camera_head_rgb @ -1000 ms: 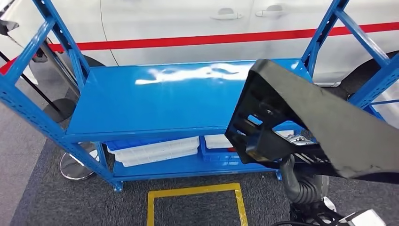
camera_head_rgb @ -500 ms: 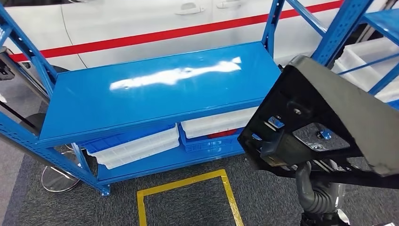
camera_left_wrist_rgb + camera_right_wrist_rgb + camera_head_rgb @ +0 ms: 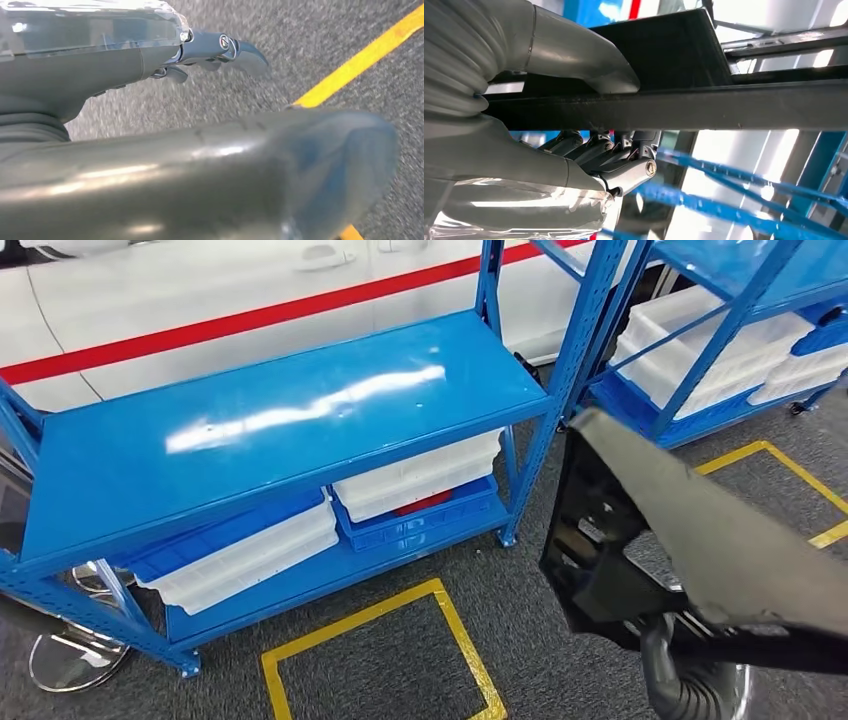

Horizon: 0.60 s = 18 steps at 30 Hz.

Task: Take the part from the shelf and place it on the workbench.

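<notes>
While the whole view swings across the blue steel shelf unit point(image 3: 270, 430), I read that as the camera turning with the body, not the rack moving: a second ago the shelf sat square ahead, now it lies off to the left and a second blue rack with white plastic trays point(image 3: 720, 350) has come in at the upper right. My cargo, the long black-framed grey plastic part point(image 3: 690, 540), stays low on my right side, clear of the shelf and carried over the grey carpet point(image 3: 380, 670) near the yellow floor square point(image 3: 375, 655). From the wrist camera, my right hand point(image 3: 589, 150) is clamped on the part's black bar point(image 3: 664, 107), thumb over the top and dark fingers point(image 3: 594, 147) curled up beneath. My left hand point(image 3: 210, 50) hangs over the carpet with nothing in it; its fingers look loosely curled, but I cannot tell for sure how closed they are. So the pick is done, I judge, and we're mid-turn toward the workbench, which I don't see yet. Watching that long end near the rack uprights.
</notes>
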Motion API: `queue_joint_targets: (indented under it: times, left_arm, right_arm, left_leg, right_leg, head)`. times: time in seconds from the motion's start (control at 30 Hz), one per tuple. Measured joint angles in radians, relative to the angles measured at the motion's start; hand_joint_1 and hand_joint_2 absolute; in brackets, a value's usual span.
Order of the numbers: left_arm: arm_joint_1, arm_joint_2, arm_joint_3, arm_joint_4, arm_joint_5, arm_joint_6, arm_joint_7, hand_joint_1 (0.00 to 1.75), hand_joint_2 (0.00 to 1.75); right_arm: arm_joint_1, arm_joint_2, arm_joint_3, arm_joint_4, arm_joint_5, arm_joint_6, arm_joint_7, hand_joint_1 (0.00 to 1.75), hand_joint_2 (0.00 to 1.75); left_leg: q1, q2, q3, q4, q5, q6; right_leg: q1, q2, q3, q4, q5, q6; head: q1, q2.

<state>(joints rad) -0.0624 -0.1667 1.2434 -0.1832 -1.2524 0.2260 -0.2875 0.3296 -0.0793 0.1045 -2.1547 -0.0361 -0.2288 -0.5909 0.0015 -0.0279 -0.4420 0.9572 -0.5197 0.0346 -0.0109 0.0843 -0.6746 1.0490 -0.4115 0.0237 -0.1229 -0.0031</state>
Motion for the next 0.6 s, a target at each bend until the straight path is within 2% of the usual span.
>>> queue_joint_targets:
  times: [0.07,0.1,0.13,0.17,0.2,0.27,0.3,0.33,0.37,0.47,0.53,0.57,0.6]
  left_arm:
    - [0.003,-0.001,0.002,0.000,0.004,0.001,0.006,0.00,0.00]
    - [0.005,-0.001,0.003,0.000,0.006,0.002,0.010,0.00,0.00]
    - [0.006,-0.001,0.004,0.000,0.008,0.004,0.014,0.00,0.00]
    - [0.006,-0.001,0.006,0.000,0.011,0.006,0.018,0.00,0.00]
    - [0.005,-0.001,0.009,0.000,0.015,0.007,0.022,0.00,0.00]
    - [0.001,-0.002,0.015,0.000,0.021,0.011,0.026,0.00,0.00]
    - [0.000,-0.003,0.017,0.000,0.023,0.012,0.027,0.00,0.00]
    - [-0.001,-0.003,0.019,-0.001,0.024,0.014,0.027,0.00,0.00]
    - [-0.002,-0.003,0.019,-0.001,0.024,0.014,0.027,0.00,0.00]
    - [-0.002,-0.003,0.019,-0.001,0.024,0.014,0.027,0.00,0.00]
    - [-0.003,-0.004,0.022,-0.001,0.025,0.017,0.028,0.00,0.00]
    - [-0.004,-0.006,0.024,-0.002,0.026,0.019,0.028,0.00,0.00]
    - [-0.005,-0.008,0.027,-0.002,0.030,0.023,0.030,0.00,0.00]
  right_arm:
    - [0.026,0.003,-0.024,-0.009,0.001,-0.003,-0.001,1.75,1.75]
    - [0.038,0.004,-0.035,-0.011,0.000,-0.001,-0.002,1.75,1.75]
    - [0.048,0.006,-0.042,-0.012,0.000,0.003,-0.002,1.75,1.75]
    - [0.058,0.007,-0.049,-0.013,0.000,0.007,-0.003,1.75,1.75]
    - [0.064,0.008,-0.054,-0.013,0.001,0.013,-0.003,1.75,1.75]
    - [0.068,0.011,-0.060,-0.013,0.003,0.020,-0.004,1.75,1.75]
    - [0.069,0.013,-0.061,-0.013,0.005,0.022,-0.004,1.75,1.75]
    - [0.069,0.013,-0.062,-0.013,0.005,0.022,-0.004,1.75,1.75]
    - [0.069,0.014,-0.062,-0.013,0.005,0.022,-0.004,1.75,1.75]
    - [0.069,0.014,-0.062,-0.013,0.005,0.022,-0.004,1.75,1.75]
    - [0.069,0.016,-0.064,-0.014,0.006,0.023,-0.004,1.75,1.75]
    - [0.071,0.019,-0.066,-0.014,0.008,0.025,-0.004,1.75,1.75]
    - [0.071,0.023,-0.068,-0.015,0.014,0.029,-0.003,1.75,1.75]
  left_leg:
    - [0.000,0.031,-0.018,-0.006,0.018,0.008]
    - [-0.001,0.049,-0.028,-0.005,0.025,0.009]
    - [-0.001,0.065,-0.038,-0.003,0.030,0.008]
    - [-0.001,0.082,-0.048,-0.001,0.034,0.006]
    - [-0.001,0.098,-0.057,0.003,0.037,0.003]
    - [0.000,0.126,-0.070,0.013,0.040,-0.005]
    - [-0.001,0.136,-0.072,0.018,0.041,-0.008]
    - [-0.001,0.141,-0.072,0.021,0.041,-0.010]
    - [-0.002,0.143,-0.071,0.023,0.041,-0.011]
    - [-0.002,0.144,-0.072,0.023,0.041,-0.011]
    - [-0.004,0.157,-0.077,0.031,0.042,-0.021]
    - [-0.003,0.167,-0.081,0.036,0.042,-0.030]
    - [-0.001,0.146,-0.090,0.059,0.026,-0.041]
  right_leg:
    - [-0.002,-0.053,-0.035,0.105,-0.097,0.006]
    - [-0.007,-0.067,-0.052,0.174,-0.136,0.011]
    - [-0.011,-0.073,-0.062,0.228,-0.150,0.017]
    - [-0.016,-0.077,-0.059,0.260,-0.142,0.023]
    - [-0.021,-0.082,-0.039,0.255,-0.116,0.028]
    - [-0.030,-0.113,0.052,0.150,-0.068,0.036]
    - [-0.032,-0.132,0.096,0.094,-0.059,0.038]
    - [-0.033,-0.148,0.126,0.054,-0.059,0.039]
    - [-0.033,-0.157,0.139,0.037,-0.062,0.039]
    - [-0.032,-0.160,0.145,0.031,-0.065,0.038]
    - [-0.024,-0.162,0.165,-0.011,-0.086,0.023]
    - [-0.021,-0.156,0.171,-0.032,-0.093,0.009]
    - [-0.018,-0.143,0.169,-0.050,-0.096,-0.009]
  head:
    - [0.001,0.000]
    - [0.002,0.000]
    - [0.002,0.000]
    - [0.002,0.000]
    - [0.002,0.000]
    - [0.002,0.000]
    - [0.002,0.000]
    - [0.002,0.000]
    - [0.002,0.000]
    - [0.002,0.000]
    - [0.001,0.000]
    - [0.001,0.000]
    - [0.001,0.000]
